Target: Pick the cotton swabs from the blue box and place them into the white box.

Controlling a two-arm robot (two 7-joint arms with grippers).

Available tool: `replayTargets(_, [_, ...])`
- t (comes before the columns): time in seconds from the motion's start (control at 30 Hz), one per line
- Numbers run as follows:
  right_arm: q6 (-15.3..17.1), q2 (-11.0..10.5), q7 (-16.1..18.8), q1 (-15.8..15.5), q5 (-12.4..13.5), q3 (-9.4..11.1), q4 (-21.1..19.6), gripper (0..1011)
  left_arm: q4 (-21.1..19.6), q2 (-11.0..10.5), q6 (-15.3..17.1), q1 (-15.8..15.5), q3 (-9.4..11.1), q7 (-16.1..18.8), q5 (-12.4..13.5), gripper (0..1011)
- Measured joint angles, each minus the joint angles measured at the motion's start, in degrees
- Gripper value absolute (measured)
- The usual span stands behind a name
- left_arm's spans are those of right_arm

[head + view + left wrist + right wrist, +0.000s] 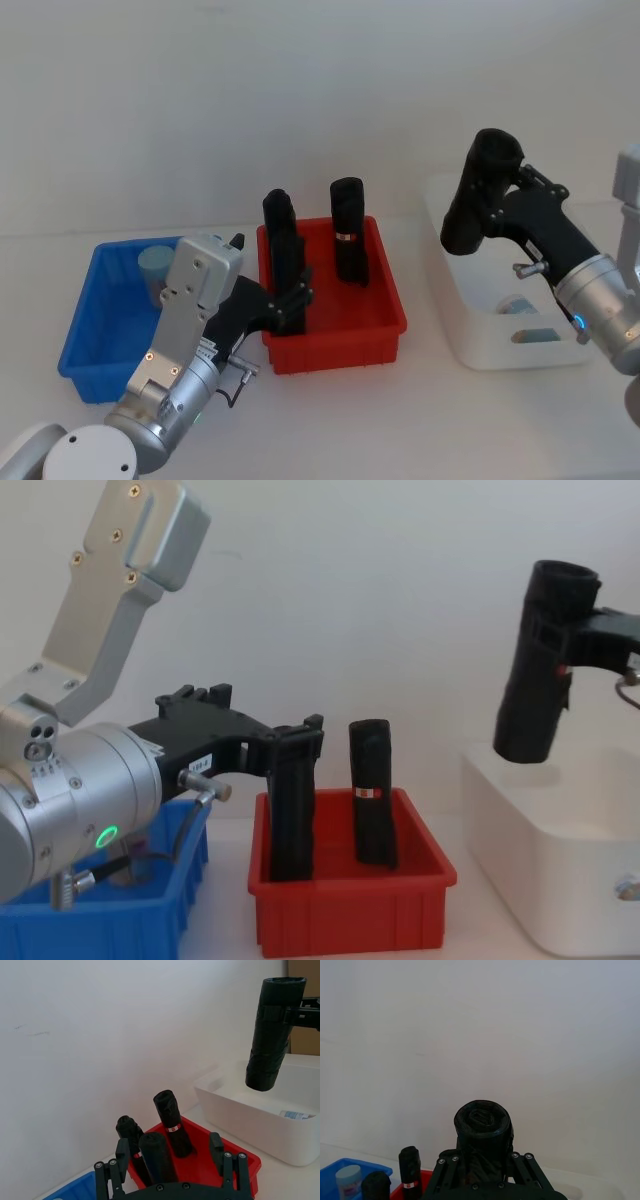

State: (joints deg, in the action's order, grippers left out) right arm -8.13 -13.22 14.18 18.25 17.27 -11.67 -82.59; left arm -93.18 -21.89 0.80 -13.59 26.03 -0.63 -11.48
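White desk (200, 420) against a plain white wall; three bins in a row.

Blue box (85, 320): toward the desk's left edge. Holds one jar of cotton swabs (156, 268) with grey-blue cap, at the box's far end.

Red bin (385, 300): mid-desk, just beside the blue box. Holds upright black rolls (349, 243); one stands free toward its far right corner, with a small white-and-red band around it.

White box (455, 300): toward the desk's right edge. More cotton swab jars lie on its floor, near its front wall.

Left gripper (295, 298): over the near left corner of the red bin, fingers spread on either side of a black roll there. Whether the pads touch the roll cannot be told.

Right gripper (492, 205): raised above the far left corner of the white box, clenched on a black roll (480, 195) that hangs tilted, its lower end clear of the rim.
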Motion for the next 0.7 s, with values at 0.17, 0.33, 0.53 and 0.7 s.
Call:
replayTargets(0.17, [3.6, -1.1, -3.8, -1.1, -0.1, 1.0, -2.3, 390, 0.0, 0.0, 0.0, 0.0, 0.0, 0.0, 0.0, 1004])
replayTargets(0.33, [6.5, -1.8, -6.4, -1.6, -0.3, 1.8, -3.1, 390, 0.0, 0.0, 0.0, 0.0, 0.0, 0.0, 0.0, 1004])
replayTargets(0.53, [9.7, -2.4, -8.7, -1.8, -0.6, 2.5, -3.0, 390, 0.0, 0.0, 0.0, 0.0, 0.0, 0.0, 0.0, 1004])
replayTargets(0.7, [11.5, -2.6, -9.2, -1.6, -0.8, 2.8, -1.8, 390, 0.0, 0.0, 0.0, 0.0, 0.0, 0.0, 0.0, 1004])
